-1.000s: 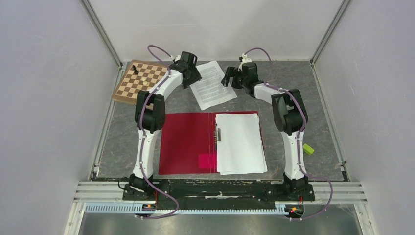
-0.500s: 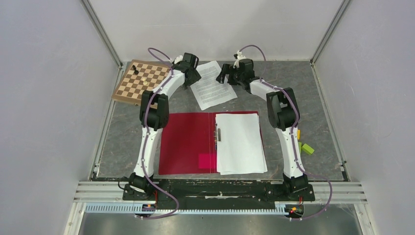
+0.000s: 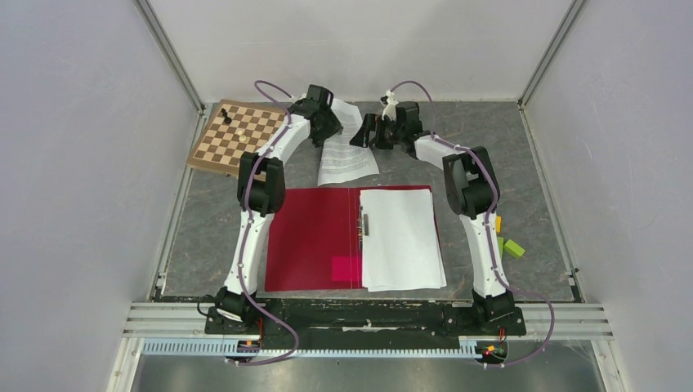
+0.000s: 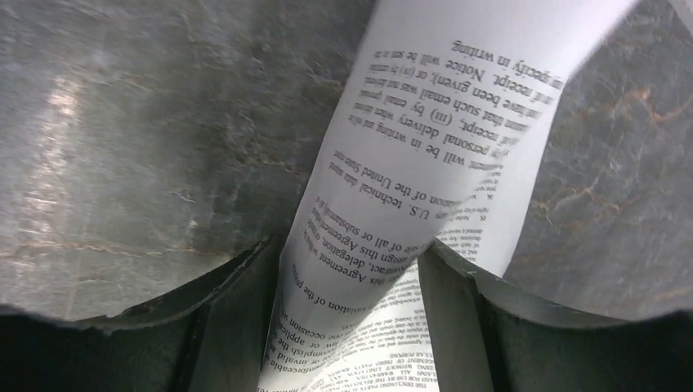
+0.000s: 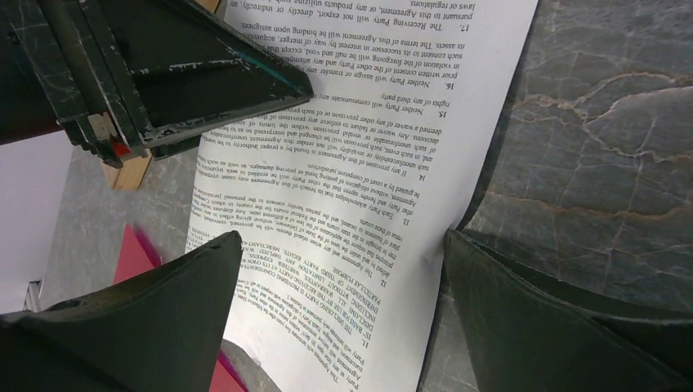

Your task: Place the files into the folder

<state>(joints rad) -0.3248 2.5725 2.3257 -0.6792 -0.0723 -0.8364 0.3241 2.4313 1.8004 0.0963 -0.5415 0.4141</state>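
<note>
The red folder [image 3: 310,237] lies open at the table's middle, with a stack of white files [image 3: 402,238] on its right half. One printed sheet [image 3: 347,155] lies behind it. My left gripper [image 3: 325,131] is closing on this sheet's far left part. In the left wrist view the sheet [image 4: 425,122] buckles up between the fingers of the left gripper [image 4: 347,245]. My right gripper [image 3: 365,131] is open just above the sheet's right edge. In the right wrist view the sheet [image 5: 359,163] lies under the right gripper [image 5: 343,237], with a bit of red folder [image 5: 135,261] at the left.
A brown-and-white chessboard [image 3: 237,135] with a few pieces lies at the back left, close to the left arm. Small green blocks [image 3: 511,247] lie by the right arm. Grey walls close the table on three sides.
The right gripper moved toward the left one. The left gripper is closing on the printed sheet, which now buckles up and looks narrower and shifted left.
</note>
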